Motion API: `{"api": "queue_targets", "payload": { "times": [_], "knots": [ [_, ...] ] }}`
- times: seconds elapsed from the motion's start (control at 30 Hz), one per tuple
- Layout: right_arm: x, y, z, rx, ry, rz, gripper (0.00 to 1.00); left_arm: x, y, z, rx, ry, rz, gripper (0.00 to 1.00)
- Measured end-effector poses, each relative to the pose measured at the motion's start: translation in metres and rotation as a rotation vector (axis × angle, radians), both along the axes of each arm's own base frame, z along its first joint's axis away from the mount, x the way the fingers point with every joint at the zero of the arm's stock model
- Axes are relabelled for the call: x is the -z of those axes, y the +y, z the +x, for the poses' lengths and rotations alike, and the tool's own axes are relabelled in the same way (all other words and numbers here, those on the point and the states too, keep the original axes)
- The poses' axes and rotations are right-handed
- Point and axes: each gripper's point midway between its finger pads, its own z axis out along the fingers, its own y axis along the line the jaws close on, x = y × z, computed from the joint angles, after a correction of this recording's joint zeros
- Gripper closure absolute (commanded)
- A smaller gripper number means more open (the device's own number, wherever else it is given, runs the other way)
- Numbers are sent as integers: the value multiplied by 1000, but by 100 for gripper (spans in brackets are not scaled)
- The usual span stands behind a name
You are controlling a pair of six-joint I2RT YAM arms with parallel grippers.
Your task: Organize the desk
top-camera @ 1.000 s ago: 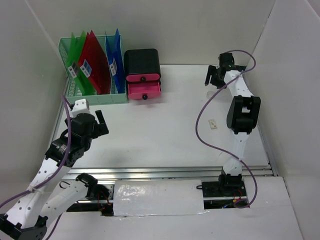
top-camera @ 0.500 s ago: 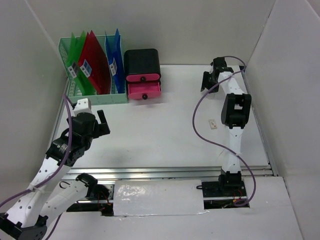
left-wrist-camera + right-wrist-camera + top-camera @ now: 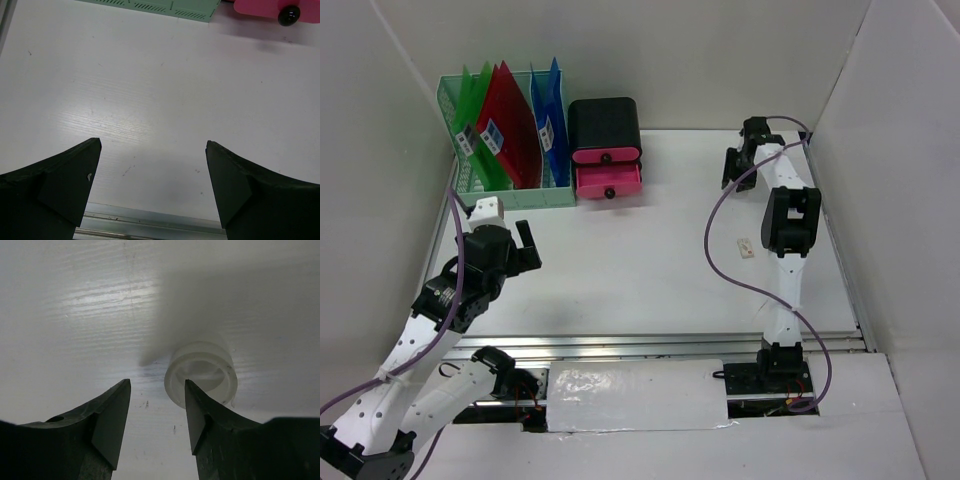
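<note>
The desk [image 3: 650,260] is a white tabletop with a silver rail [image 3: 660,345] along its front. My left gripper [image 3: 526,249] hovers over the left part of the desk, open and empty; the left wrist view shows its jaws [image 3: 153,145] wide apart above bare desk [image 3: 160,90]. My right gripper [image 3: 733,166] is low at the far right back. In the right wrist view it [image 3: 157,385] is open, and a small translucent white ring [image 3: 201,371] lies on the desk just beyond the right fingertip [image 3: 192,400], outside the gap.
A mint-green file rack [image 3: 500,190] with green, red and blue folders stands at the back left, next to a black drawer box with pink fronts [image 3: 606,150]. A small pale tag [image 3: 746,247] lies on the right. White panels wall three sides.
My right arm has come down and slightly left over the far right corner during the last second, and is still moving. My left arm has barely moved.
</note>
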Motion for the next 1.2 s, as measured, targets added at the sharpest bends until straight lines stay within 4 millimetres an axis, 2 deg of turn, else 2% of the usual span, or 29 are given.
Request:
{"api": "queue_targets", "payload": {
  "times": [0.07, 0.13, 0.2, 0.27, 0.33, 0.47, 0.53, 0.6, 0.67, 0.73, 0.87, 0.93, 0.97, 1.0, 1.07, 1.2],
  "knots": [
    [6, -1, -5, 5, 26, -8, 48, 0, 0, 0, 1, 0, -1, 1],
    [14, -4, -8, 8, 53, -20, 65, 0, -1, 0, 3, 1, -2, 1],
    [14, -5, -9, 11, 56, -28, 100, 0, -1, 0, 6, 1, -4, 0],
    [15, -6, -10, 15, 62, -31, 97, 0, -2, 0, 9, 1, -6, 1],
    [15, -6, -10, 15, 64, -31, 100, 0, -2, 0, 12, 2, -7, 0],
    [15, -6, -11, 13, 61, -31, 100, 0, -3, 0, 19, 2, -6, 0],
    [12, 0, -16, 0, 63, 0, 100, 0, -4, 0, 27, 4, 0, 1],
    [6, 15, -27, -19, 73, 59, 100, 1, -4, 0, 32, 6, 1, 1],
    [-12, 43, -40, -68, 51, 140, 100, 1, -5, 0, 37, 8, 0, 0],
    [-47, 83, -45, -143, -25, 232, 100, 1, -7, 1, 44, 6, -5, 1],
    [-152, 194, -53, -369, -276, 464, 100, -3, -9, 2, 50, -10, -15, 1],
    [-195, 243, -65, -458, -370, 555, 100, -5, -9, 2, 51, -19, -19, 1],
    [-210, 264, -71, -489, -401, 596, 100, -5, -9, 2, 50, -23, -20, 0],
    [-220, 282, -76, -513, -421, 636, 100, -6, -9, 3, 50, -26, -22, 0],
    [-226, 308, -85, -531, -431, 706, 100, -7, -9, 3, 50, -31, -24, 1],
    [-207, 334, -92, -517, -366, 818, 100, -8, -9, 4, 50, -34, -25, 0]
  ]
}}
